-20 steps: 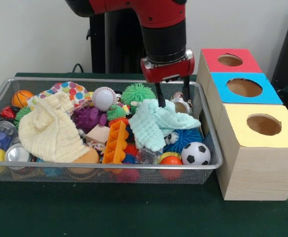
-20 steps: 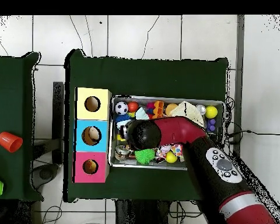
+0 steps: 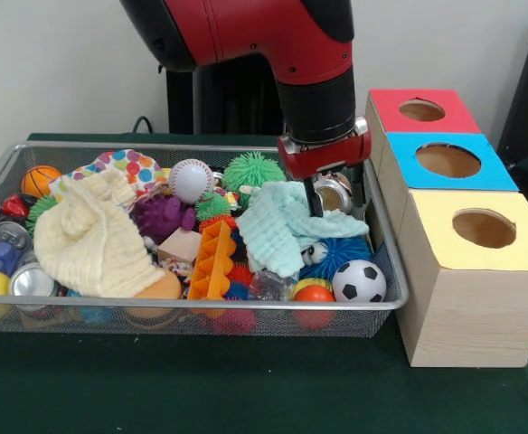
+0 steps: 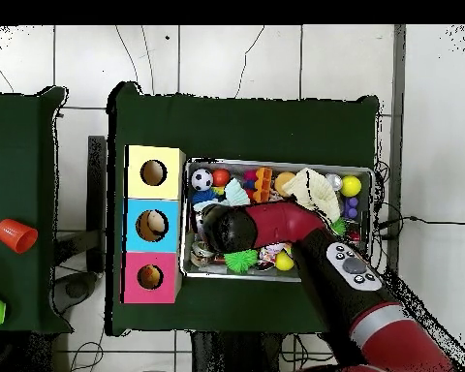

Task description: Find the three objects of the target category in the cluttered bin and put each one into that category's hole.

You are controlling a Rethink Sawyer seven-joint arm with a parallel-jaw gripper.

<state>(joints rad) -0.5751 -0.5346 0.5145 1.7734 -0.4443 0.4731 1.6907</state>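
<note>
The wire mesh bin (image 3: 110,307) is full of mixed toys and cloths; it also shows in the overhead view (image 4: 275,162). My gripper (image 3: 339,197) hangs open at the bin's far right end. Its fingers (image 3: 315,195) stand in front of a silver metal cup (image 3: 335,190), beside a mint green cloth (image 3: 280,226). In the overhead view the arm's black wrist (image 4: 225,230) hides the gripper. A small yellow thing (image 4: 284,260) lies next to the arm; I cannot tell if it is the duck. The red-topped box's hole (image 3: 421,110) is dark, and it also shows in the overhead view (image 4: 149,277).
A blue-topped box (image 3: 448,160) and a yellow-topped box (image 3: 484,228) stand in a row with the red one, right of the bin. A cream cloth (image 3: 92,240), orange ridged toy (image 3: 212,262), soccer ball (image 3: 359,281), baseball (image 3: 190,179) and spiky balls lie in the bin.
In the front view my gripper has moved right and down, to the mint cloth's edge in front of the silver cup by the bin's right rim. The toys have not moved.
</note>
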